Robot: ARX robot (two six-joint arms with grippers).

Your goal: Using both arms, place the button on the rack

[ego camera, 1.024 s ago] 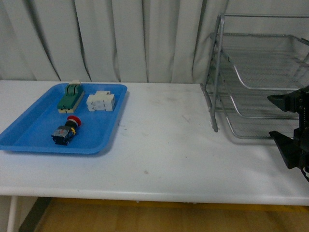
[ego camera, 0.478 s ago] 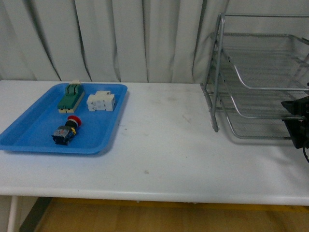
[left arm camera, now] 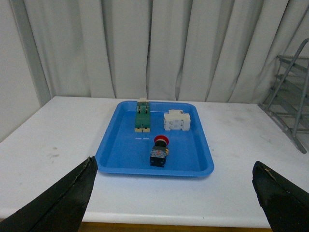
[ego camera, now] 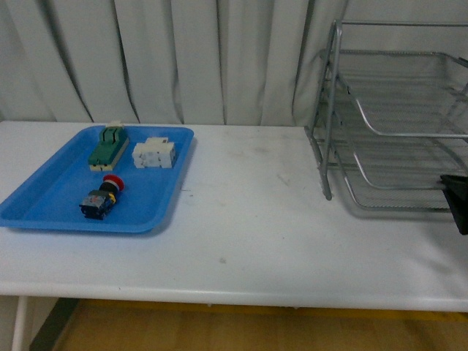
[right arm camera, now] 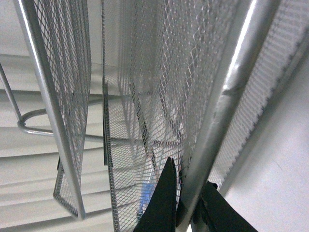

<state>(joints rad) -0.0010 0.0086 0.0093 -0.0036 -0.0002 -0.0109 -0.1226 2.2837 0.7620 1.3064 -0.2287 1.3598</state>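
Note:
The button point(ego camera: 102, 196), red-capped with a dark body, lies on its side in the blue tray point(ego camera: 44, 205) at the table's left. From the left wrist view the button point(left arm camera: 159, 150) sits well ahead of my left gripper point(left arm camera: 176, 193), whose black fingers point(left arm camera: 63, 200) stand wide apart and hold nothing. The silver wire-mesh rack point(ego camera: 395, 110) stands at the right of the table. My right gripper point(ego camera: 457, 201) shows only as a dark tip at the frame's right edge, at the rack's lowest tier. Up close, my right gripper point(right arm camera: 186, 195) is shut on a tube of the rack point(right arm camera: 231, 92).
A green block point(ego camera: 108, 145) and a white block point(ego camera: 153, 153) lie in the blue tray behind the button. White curtains hang behind the table point(ego camera: 248, 219). The table's front edge runs along the bottom of the front view.
My right gripper has slid rightward, almost out of the front view, and gone from open beside the rack to shut on its tube. Button, tray and blocks have not moved.

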